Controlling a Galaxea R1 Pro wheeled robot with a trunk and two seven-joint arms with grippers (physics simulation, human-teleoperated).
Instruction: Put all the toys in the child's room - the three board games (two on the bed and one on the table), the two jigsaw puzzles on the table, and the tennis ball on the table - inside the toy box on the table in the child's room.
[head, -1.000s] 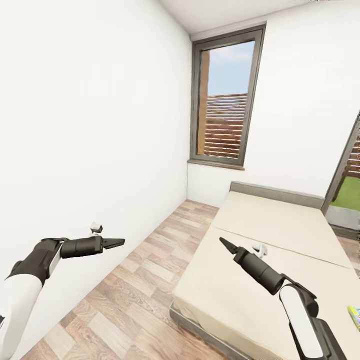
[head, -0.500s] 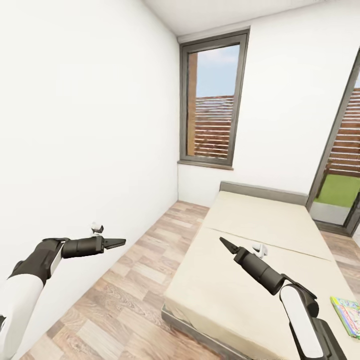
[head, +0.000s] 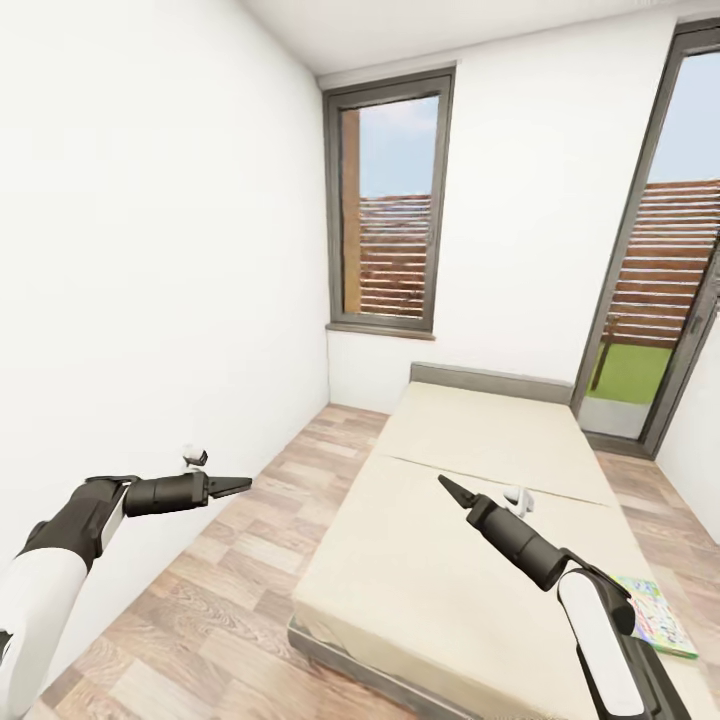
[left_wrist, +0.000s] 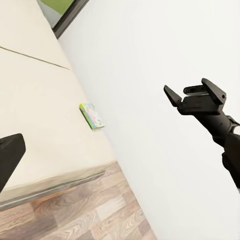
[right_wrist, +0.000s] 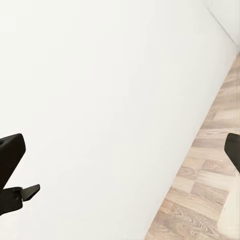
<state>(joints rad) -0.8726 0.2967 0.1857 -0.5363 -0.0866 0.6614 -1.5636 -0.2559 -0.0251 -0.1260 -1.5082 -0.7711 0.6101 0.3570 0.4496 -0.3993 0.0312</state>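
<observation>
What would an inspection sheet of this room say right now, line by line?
Surface: the bed has a bare beige mattress and a grey headboard.
Job's things: one board game, a flat colourful box with green edges, lies flat near the bed's right edge.
Clutter: nothing seen.
Grippers: the left gripper is held over the wood floor, holding nothing; the right gripper is raised over the bed, holding nothing. Whether each is open is unclear.
Cables: nothing seen.
Surroundings: white walls, a tall window behind the headboard, a glass door to its right.
</observation>
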